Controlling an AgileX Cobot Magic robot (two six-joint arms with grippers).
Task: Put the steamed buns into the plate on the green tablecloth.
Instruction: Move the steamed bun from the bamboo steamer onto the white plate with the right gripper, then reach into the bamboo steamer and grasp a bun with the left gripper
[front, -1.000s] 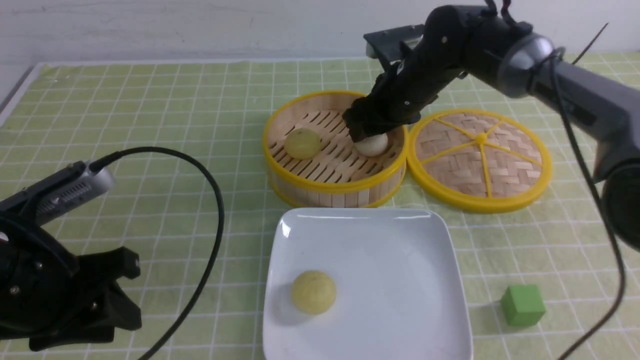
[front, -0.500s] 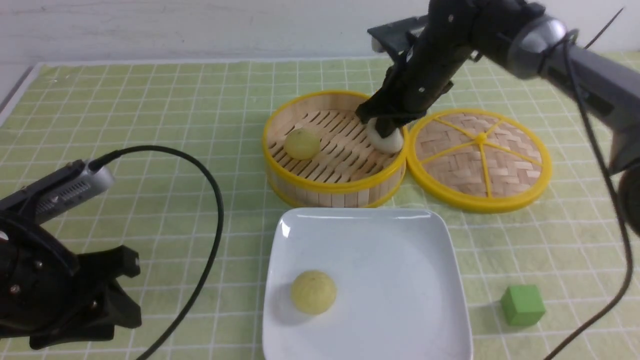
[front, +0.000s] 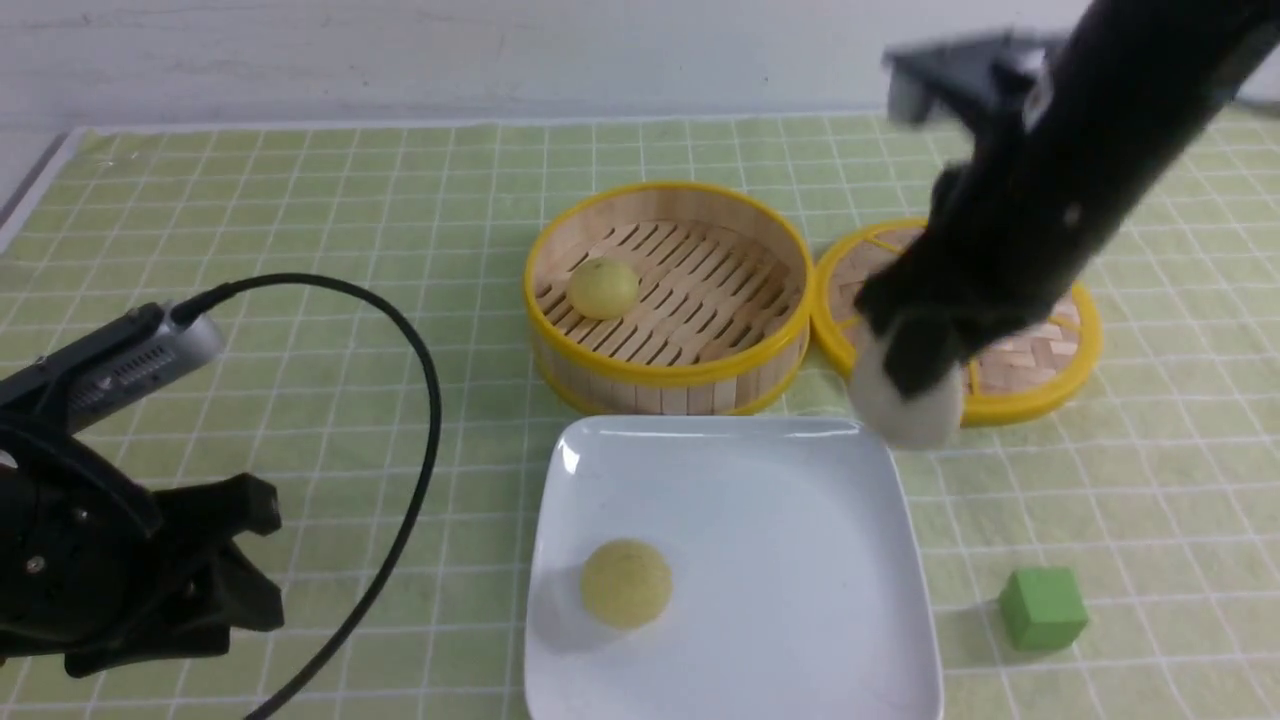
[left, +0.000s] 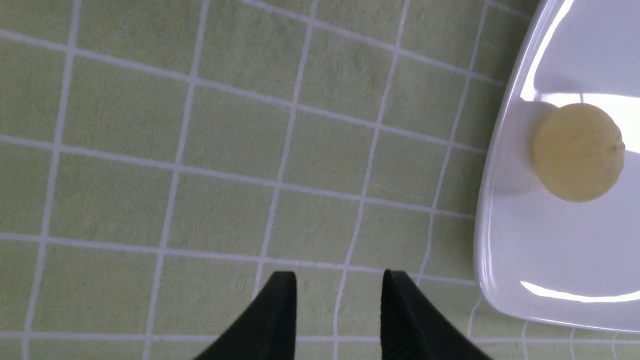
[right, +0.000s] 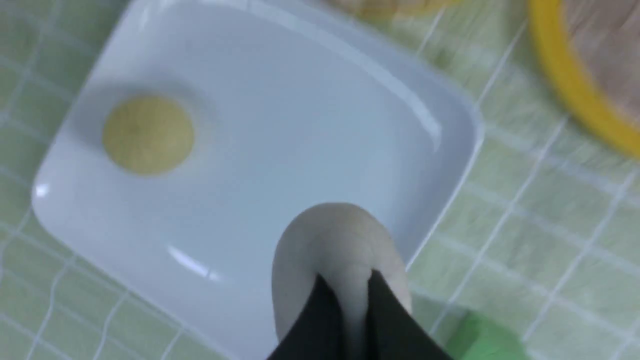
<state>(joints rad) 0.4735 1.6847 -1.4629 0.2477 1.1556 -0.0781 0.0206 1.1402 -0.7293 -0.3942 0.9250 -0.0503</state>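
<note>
My right gripper (front: 915, 365) is shut on the off-white steamed bun (front: 910, 405) and holds it in the air over the far right corner of the white plate (front: 800, 560). In the right wrist view the bun (right: 330, 240) sits pinched in that gripper (right: 350, 287), above the plate (right: 300, 125). One pale yellow bun (front: 626, 583) lies in the plate's near left part, also in the left wrist view (left: 577, 151). Another yellow bun (front: 603, 287) lies in the bamboo steamer (front: 670, 375). My left gripper (front: 255, 560) is open and empty over the green tablecloth (front: 300, 200), left of the plate.
The woven steamer lid (front: 1040, 375) lies flat right of the steamer, partly behind my right arm. A green cube (front: 1043, 608) stands on the cloth right of the plate's near edge. The left arm's black cable (front: 420, 400) loops over the cloth.
My right gripper has lifted the off-white bun out of the steamer and carried it right and toward me, to the plate's far right corner. The left arm has barely moved.
</note>
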